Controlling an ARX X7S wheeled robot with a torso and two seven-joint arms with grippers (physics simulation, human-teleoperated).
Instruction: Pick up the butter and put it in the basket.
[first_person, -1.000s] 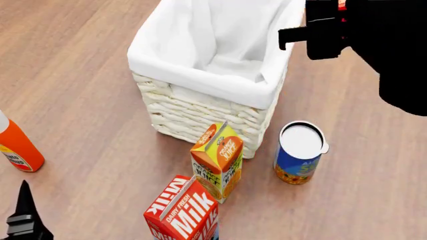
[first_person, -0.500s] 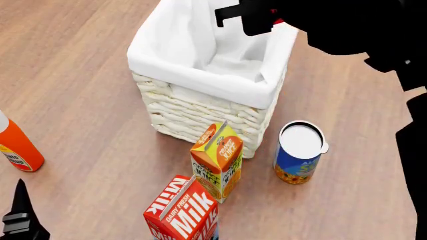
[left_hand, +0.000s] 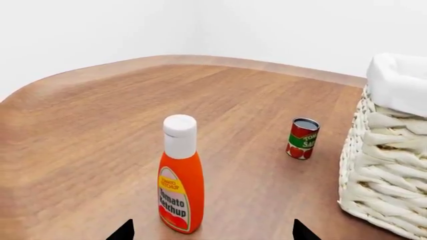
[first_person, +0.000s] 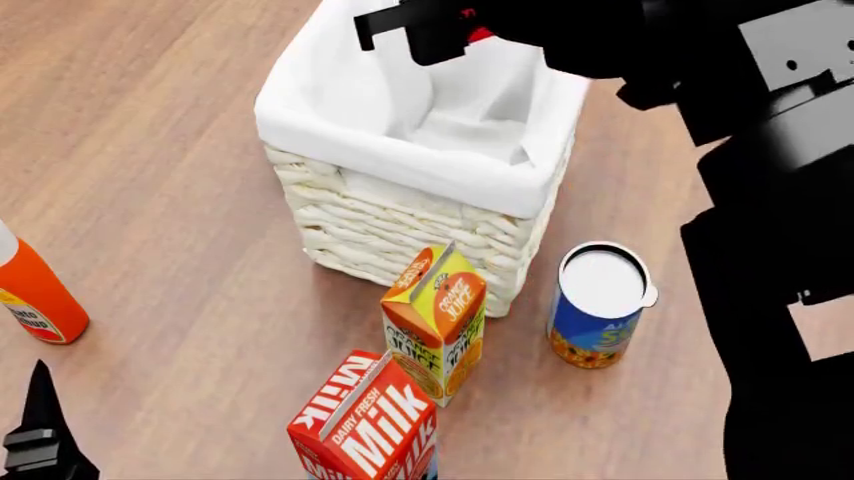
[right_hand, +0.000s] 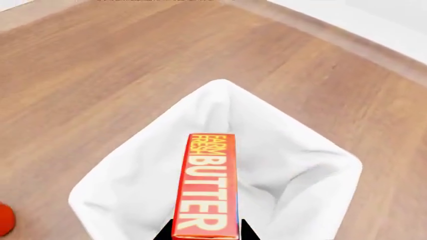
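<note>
In the left wrist view, the left gripper (left_hand: 210, 231) (only two dark tips showing) stands spread and empty near a red ketchup bottle (left_hand: 179, 179).

The head view shows the right gripper (first_person: 424, 28) over the cream-white woven wicker basket (first_person: 400, 215).

In the right wrist view, it clamps the slim red butter box (right_hand: 208, 187) above the liner; an off-centre release could catch the rim.

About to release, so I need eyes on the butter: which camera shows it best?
The right wrist view: the butter fills the centre, lettering readable, held in the right gripper over the basket's white liner. The head view shows only a red sliver of it behind the arm. The left wrist view does not show it.
</note>
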